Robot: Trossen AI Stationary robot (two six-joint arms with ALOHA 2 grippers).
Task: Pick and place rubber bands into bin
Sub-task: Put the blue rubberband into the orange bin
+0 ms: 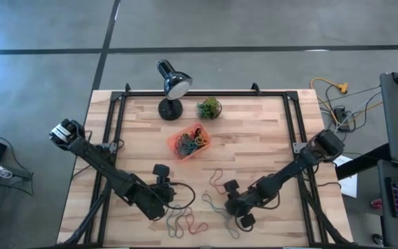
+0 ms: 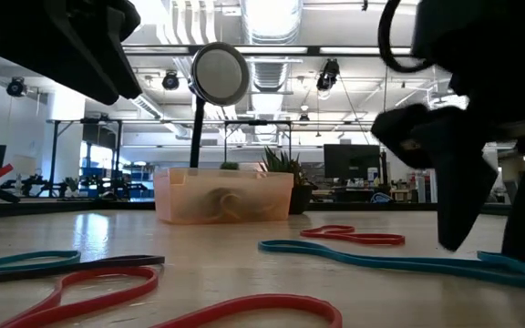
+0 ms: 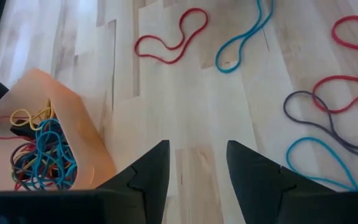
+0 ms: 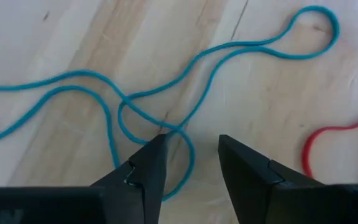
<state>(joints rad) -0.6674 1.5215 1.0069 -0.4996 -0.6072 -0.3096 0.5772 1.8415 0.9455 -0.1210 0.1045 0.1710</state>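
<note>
The orange-red bin (image 1: 188, 142) stands mid-table with several coloured rubber bands in it; it also shows in the left wrist view (image 3: 42, 143). Loose bands lie flat on the wood near the front: a teal band (image 4: 166, 127), a red one (image 1: 216, 181), and red and grey ones (image 3: 328, 118). My right gripper (image 4: 191, 155) is open and low over the table, its fingers standing on either side of the teal band's crossed loops (image 2: 408, 262). My left gripper (image 3: 197, 168) is open and empty, raised above bare wood just right of the bin. My right gripper points down with the teal band's strand (image 4: 188, 163) running between its open fingers. One fingertip (image 4: 157, 146) stands right at the place where the band crosses itself. I cannot tell whether it touches the band.
A black desk lamp (image 1: 171, 86) and a small potted plant (image 1: 209, 107) stand at the far edge behind the bin. Black frame rails run along the table's left and right sides. More bands lie near the front edge (image 1: 185, 223).
</note>
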